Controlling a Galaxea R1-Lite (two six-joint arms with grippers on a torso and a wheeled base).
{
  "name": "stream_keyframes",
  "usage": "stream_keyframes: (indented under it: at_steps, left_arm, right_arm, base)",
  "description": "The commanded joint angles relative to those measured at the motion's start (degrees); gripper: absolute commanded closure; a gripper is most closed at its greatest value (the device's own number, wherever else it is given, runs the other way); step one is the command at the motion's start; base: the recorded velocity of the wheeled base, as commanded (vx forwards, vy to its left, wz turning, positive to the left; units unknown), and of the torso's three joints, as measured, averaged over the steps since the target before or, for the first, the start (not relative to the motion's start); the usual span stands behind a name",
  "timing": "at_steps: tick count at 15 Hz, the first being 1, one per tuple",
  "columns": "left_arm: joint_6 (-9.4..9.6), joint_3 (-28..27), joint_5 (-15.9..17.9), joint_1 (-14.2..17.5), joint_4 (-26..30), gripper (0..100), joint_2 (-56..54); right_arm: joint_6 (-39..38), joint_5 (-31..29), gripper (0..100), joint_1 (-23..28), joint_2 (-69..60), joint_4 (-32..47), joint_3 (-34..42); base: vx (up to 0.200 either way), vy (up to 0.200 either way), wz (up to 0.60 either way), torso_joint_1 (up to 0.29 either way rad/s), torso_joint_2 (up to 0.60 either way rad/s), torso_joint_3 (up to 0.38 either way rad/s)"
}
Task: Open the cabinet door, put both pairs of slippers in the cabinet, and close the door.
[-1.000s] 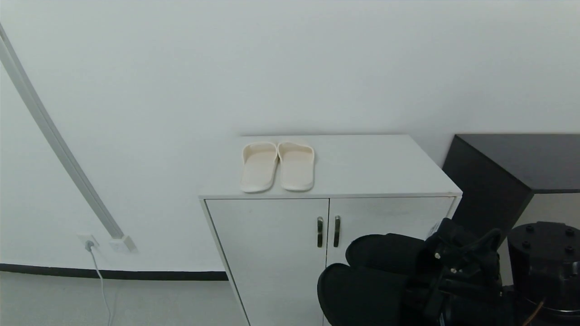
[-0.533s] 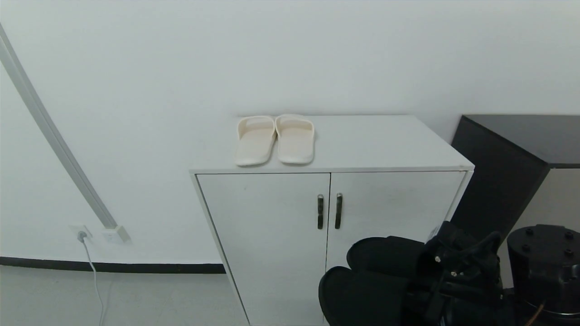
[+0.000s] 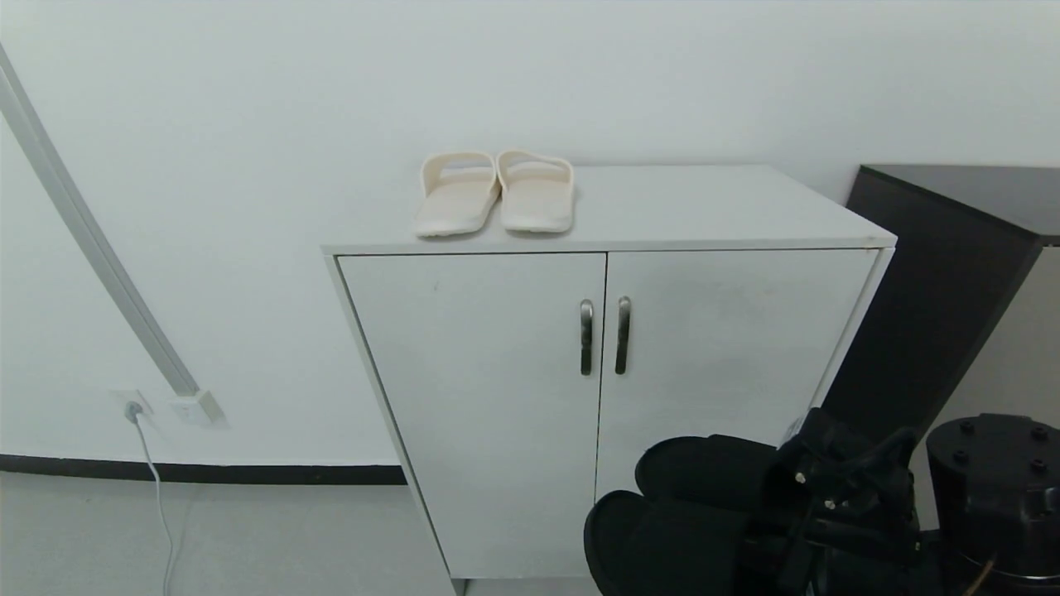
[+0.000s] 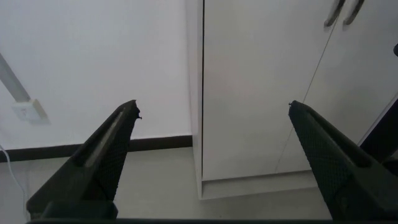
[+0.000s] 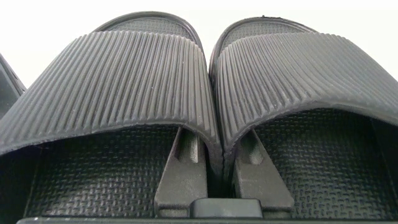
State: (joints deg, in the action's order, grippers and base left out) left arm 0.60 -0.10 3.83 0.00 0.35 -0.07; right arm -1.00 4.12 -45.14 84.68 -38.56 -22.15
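A white cabinet (image 3: 472, 397) stands against the wall with both doors shut; its two metal handles (image 3: 586, 337) meet at the middle. On its top, toward the left, lies a pair of cream slippers (image 3: 495, 192). Low in front of the right door, my right gripper (image 3: 816, 513) holds a pair of black slippers (image 3: 687, 505) side by side. In the right wrist view the gripper (image 5: 217, 162) is shut on the adjoining inner walls of the black slippers (image 5: 211, 93). My left gripper (image 4: 211, 109) is open and holds nothing, facing the cabinet's lower left corner (image 4: 261, 93).
A black cabinet (image 3: 936, 290) stands right of the white one. On the wall to the left are a slanted cable duct (image 3: 83, 232) and a socket (image 3: 132, 408) with a cable hanging to the grey floor (image 3: 207, 538).
The head camera has gone lower, so the whole picture has shifted and the cabinet front shows more fully. The black slippers stay in my right gripper, at the same place in the picture.
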Motion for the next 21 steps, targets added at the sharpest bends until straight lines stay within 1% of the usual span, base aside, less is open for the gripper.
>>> stream_keyframes:
  at_steps: [1, 3, 10, 15, 16, 17, 18, 19, 20, 21]
  left_arm:
    - [0.02, 0.0, 0.0, 0.0, 0.0, 0, 0.1]
    - [-0.33, 0.0, 0.0, 0.0, 0.0, 0, 0.1]
    - [-0.16, 0.0, 0.0, 0.0, 0.1, 0, 0.1]
    - [0.28, -0.3, -0.2, -0.1, -0.1, 0, 0.8]
    - [2.22, -0.5, 0.2, -0.2, -0.1, 0, 2.3]
    - [0.72, -5.9, 1.7, -0.6, -0.6, 0, 6.8]
    - [-4.2, -12.6, 3.9, -1.3, -0.6, 0, 11.1]
    - [-4.9, -15.5, 8.7, -2.5, -0.8, 0, 15.9]
    - [-4.03, -16.8, 14.1, -3.3, -1.3, 0, 20.6]
    - [-3.5, -17.6, 18.1, -3.3, -2.0, 0, 24.6]
  right_arm:
    - [0.0, 0.0, 100, 0.0, -0.1, 0.0, 0.1]
    - [0.0, 0.0, 100, 0.0, 0.0, 0.0, 0.1]
    - [0.1, 0.1, 100, 0.0, -0.7, 0.0, 1.6]
    - [0.2, 0.1, 100, -0.2, -0.7, -0.6, 1.7]
    - [0.2, 0.1, 100, -0.2, -0.7, -0.6, 1.8]
    - [0.2, 0.1, 100, -0.2, -0.4, -0.6, 1.8]
    - [0.6, 0.2, 100, -0.3, -0.3, -0.6, 1.8]
    - [0.6, 0.2, 100, -0.4, -0.3, -0.6, 1.8]
    - [0.6, 0.1, 100, -0.5, -0.5, -0.6, 1.9]
    - [0.8, 0.1, 100, -0.8, -0.6, -0.6, 2.6]
  base:
    - [0.0, 0.0, 0.0, -0.119, 0.46, 0.339]
    - [0.0, 0.0, 0.0, -0.117, 0.45, 0.342]
    - [0.0, 0.0, 0.0, -0.052, 0.44, 0.38]
    - [0.0, 0.0, 0.0, 0.0, 0.03, 0.023]
    - [0.0, 0.0, 0.0, 0.0, 0.0, 0.0]
    - [0.0, 0.0, 0.0, 0.0, 0.0, 0.0]
    - [0.0, 0.0, 0.0, -0.002, 0.22, 0.159]
    - [0.0, 0.0, 0.0, -0.002, 0.13, 0.076]
    - [0.0, 0.0, 0.0, 0.007, 0.09, 0.041]
    - [0.0, 0.0, 0.0, -0.002, 0.05, 0.032]
